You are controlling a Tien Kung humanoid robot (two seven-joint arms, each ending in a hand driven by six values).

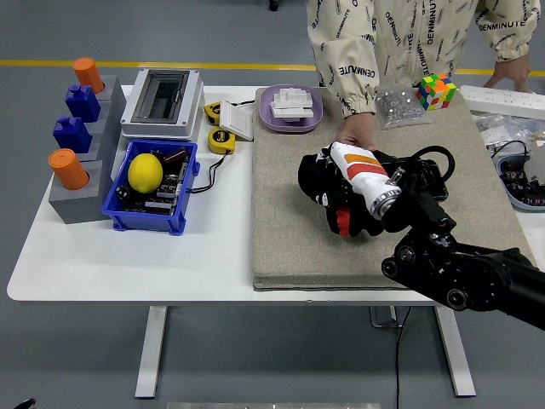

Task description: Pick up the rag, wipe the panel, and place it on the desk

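The panel (pixel 285 230) is a small flat black thing on the large grey-beige mat that covers the right half of the white table (pixel 128 256). My right hand (pixel 342 206), black with a white, orange-striped wrist, rests on the left part of the panel, fingers curled on a black rag (pixel 312 182) bunched under it. The rag lies pressed against the panel's surface and the hand hides most of it. A person stands at the far side, one hand (pixel 356 130) resting on the panel's far edge just behind my hand. The left arm is out of view.
A blue bin (pixel 145 192) with a lemon, a grey rack (pixel 81 162) of orange and blue blocks, a grey box (pixel 162 102), two tape measures and a purple tray (pixel 289 109) stand to the left. A Rubik's cube (pixel 435 90) and a bag of parts (pixel 398 106) sit at the mat's far right.
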